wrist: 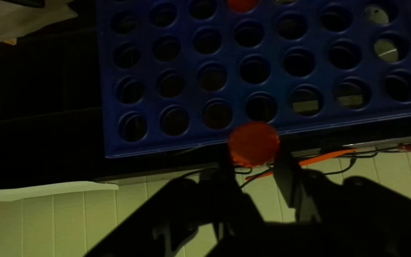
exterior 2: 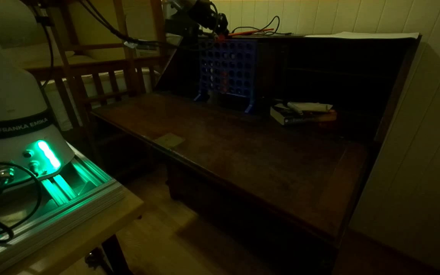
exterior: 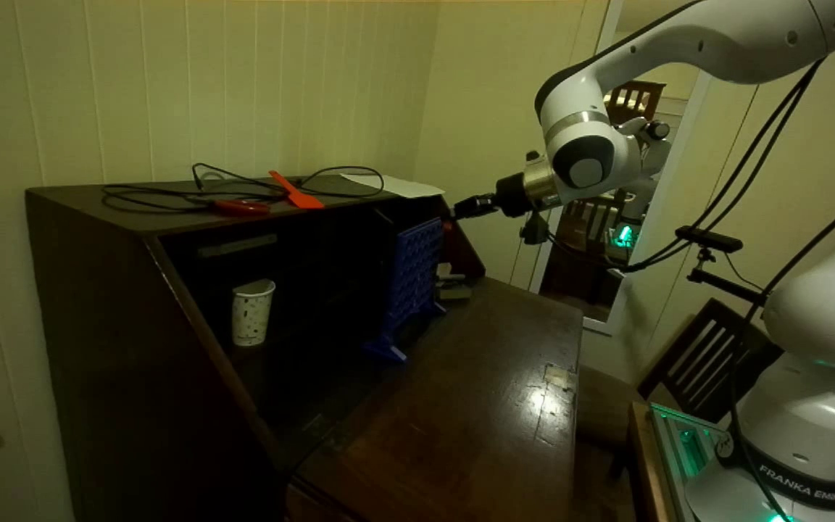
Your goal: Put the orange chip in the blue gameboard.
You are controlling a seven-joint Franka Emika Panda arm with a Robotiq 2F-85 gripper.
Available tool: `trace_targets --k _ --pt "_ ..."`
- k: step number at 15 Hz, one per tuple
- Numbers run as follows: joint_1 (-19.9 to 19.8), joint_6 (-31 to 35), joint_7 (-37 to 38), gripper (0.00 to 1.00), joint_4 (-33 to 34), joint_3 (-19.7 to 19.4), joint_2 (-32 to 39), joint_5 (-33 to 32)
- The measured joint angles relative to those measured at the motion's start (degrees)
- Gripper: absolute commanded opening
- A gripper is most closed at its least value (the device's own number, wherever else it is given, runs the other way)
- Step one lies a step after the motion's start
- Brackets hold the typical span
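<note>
The blue gameboard (exterior: 414,272) stands upright on its feet on the dark desk, and its grid of holes faces the camera in an exterior view (exterior 2: 253,63). It also fills the upper part of the wrist view (wrist: 236,91), top edge downward. My gripper (wrist: 254,153) is shut on the orange chip (wrist: 253,142), which sits between the fingertips by its edges. The chip overlaps the board's top edge near the middle columns; I cannot tell whether it touches. In an exterior view the chip (exterior 2: 220,38) shows at the board's top, under the gripper (exterior 2: 223,33). Several red-orange chips (exterior 2: 224,82) sit in one column.
A white cup (exterior: 252,315) stands inside the dark wooden cabinet (exterior: 91,290). An orange-red tool (exterior: 298,194) and black cables lie on the cabinet top, with white paper (exterior: 397,185). Books (exterior 2: 300,114) lie on the desk (exterior 2: 243,152) beside the board.
</note>
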Motion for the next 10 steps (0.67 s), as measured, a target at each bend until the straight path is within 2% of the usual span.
trace_targets --k 9,10 --pt "0.09 -3.66 -6.38 0.09 -0.05 0.90 -0.28 2.96" --pt "0.08 -4.21 -6.84 0.34 -0.05 0.90 -0.28 3.11"
